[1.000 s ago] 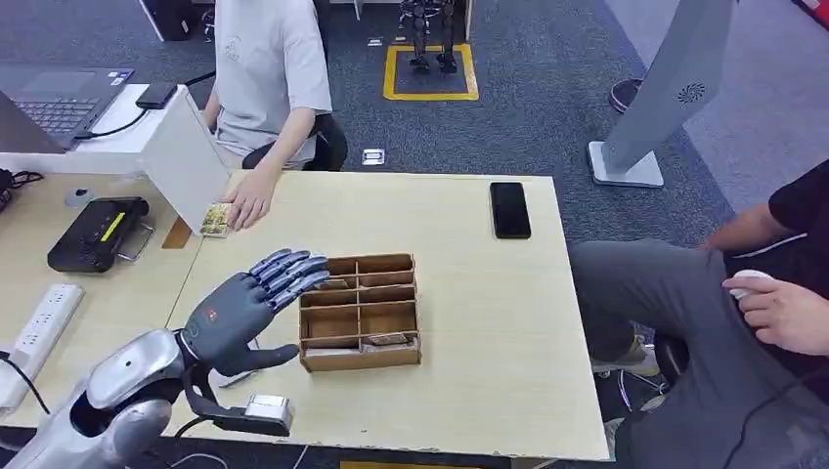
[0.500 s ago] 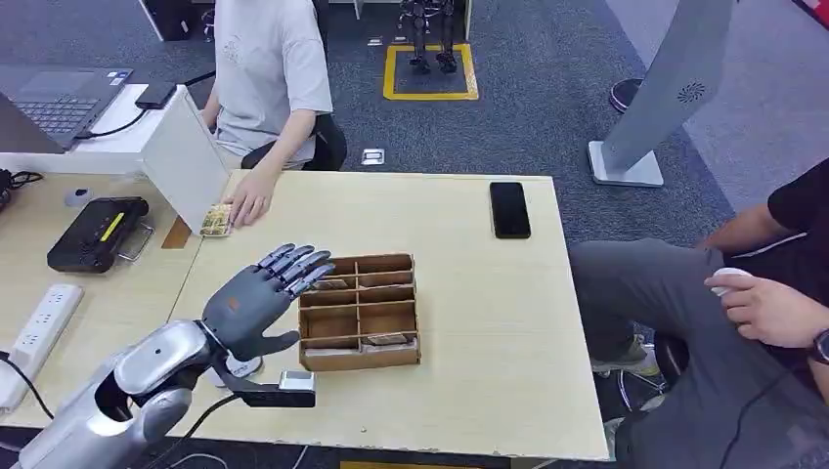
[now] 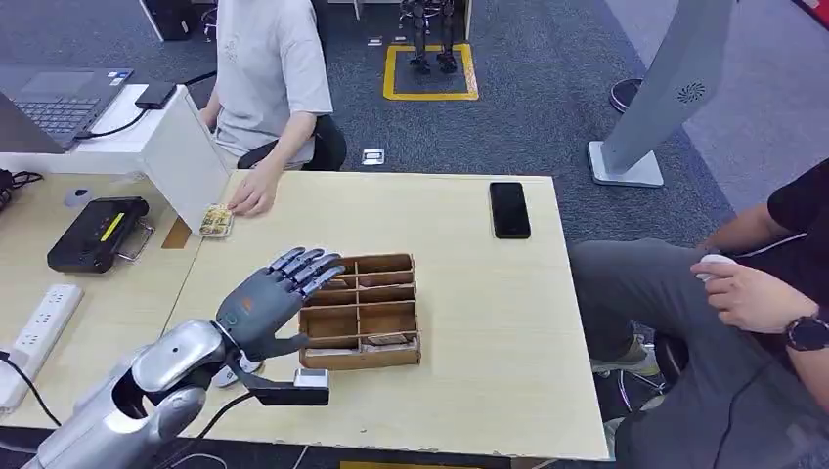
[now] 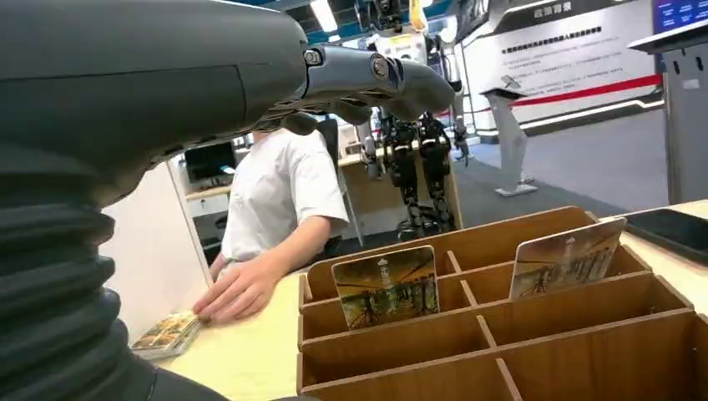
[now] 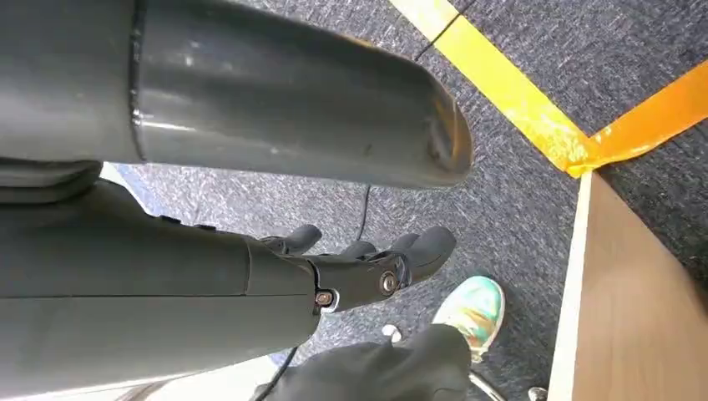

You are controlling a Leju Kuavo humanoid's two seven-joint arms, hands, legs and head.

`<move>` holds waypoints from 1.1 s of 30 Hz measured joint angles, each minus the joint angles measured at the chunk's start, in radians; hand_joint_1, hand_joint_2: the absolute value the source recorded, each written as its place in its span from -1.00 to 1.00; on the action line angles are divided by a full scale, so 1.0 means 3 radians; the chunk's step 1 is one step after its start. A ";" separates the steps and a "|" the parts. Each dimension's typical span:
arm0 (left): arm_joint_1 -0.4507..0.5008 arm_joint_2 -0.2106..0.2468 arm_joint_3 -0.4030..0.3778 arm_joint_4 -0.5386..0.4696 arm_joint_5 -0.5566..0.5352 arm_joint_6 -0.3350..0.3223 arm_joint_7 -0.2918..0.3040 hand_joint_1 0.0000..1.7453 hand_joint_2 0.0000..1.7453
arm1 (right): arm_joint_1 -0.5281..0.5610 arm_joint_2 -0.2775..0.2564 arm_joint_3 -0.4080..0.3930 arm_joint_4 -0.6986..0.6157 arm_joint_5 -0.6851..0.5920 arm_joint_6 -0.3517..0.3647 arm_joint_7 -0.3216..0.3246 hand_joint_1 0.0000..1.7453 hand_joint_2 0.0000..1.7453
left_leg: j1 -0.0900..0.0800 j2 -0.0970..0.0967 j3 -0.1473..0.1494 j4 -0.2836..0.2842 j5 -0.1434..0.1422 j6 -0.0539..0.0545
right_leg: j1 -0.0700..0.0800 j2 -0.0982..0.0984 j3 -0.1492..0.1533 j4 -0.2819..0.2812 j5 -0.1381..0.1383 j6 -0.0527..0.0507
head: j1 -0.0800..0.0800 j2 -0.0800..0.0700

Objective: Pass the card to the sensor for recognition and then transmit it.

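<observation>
Card (image 4: 386, 286) stands upright on its long edge in a rear compartment of the wooden box (image 3: 360, 311), face toward the left wrist camera; a second card (image 4: 566, 259) leans beside it. Box rests on the bench (image 3: 489, 293). Left hand (image 3: 272, 303) hovers over the box's left end, fingers (image 3: 311, 266) spread and extended, holding nothing. Right hand (image 5: 367, 267) hangs above the floor, fingers loosely apart, nothing held.
</observation>
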 joint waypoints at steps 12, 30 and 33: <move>-0.0092 -0.0192 -0.0058 0.0232 0.0033 -0.0019 0.0083 -1.00 1.00 | -0.0004 0.0003 0.0029 -0.0019 0.0000 0.0056 0.0047 -1.00 -1.00 | 0.0000 0.0000 0.0000 0.0000 0.0000 0.0000 | 0.0000 0.0000 0.0000 0.0000 0.0000 0.0001 | 0.0000 0.0000; -0.0268 -0.0511 -0.0072 0.0599 0.0201 -0.0107 0.0178 -1.00 1.00 | -0.0009 0.0003 0.0167 -0.0080 -0.0042 0.0134 0.0080 -1.00 -1.00 | 0.0000 0.0000 0.0000 0.0001 0.0000 0.0000 | 0.0000 0.0000 0.0000 0.0000 0.0002 0.0000 | 0.0000 0.0000; -0.0278 -0.0516 -0.0072 0.0640 0.0209 -0.0107 0.0179 -1.00 1.00 | -0.0010 0.0003 0.0173 -0.0083 -0.0042 0.0134 0.0080 -1.00 -1.00 | 0.0000 -0.0001 -0.0001 0.0001 0.0000 0.0000 | 0.0000 0.0000 0.0000 0.0000 0.0002 0.0000 | 0.0000 0.0000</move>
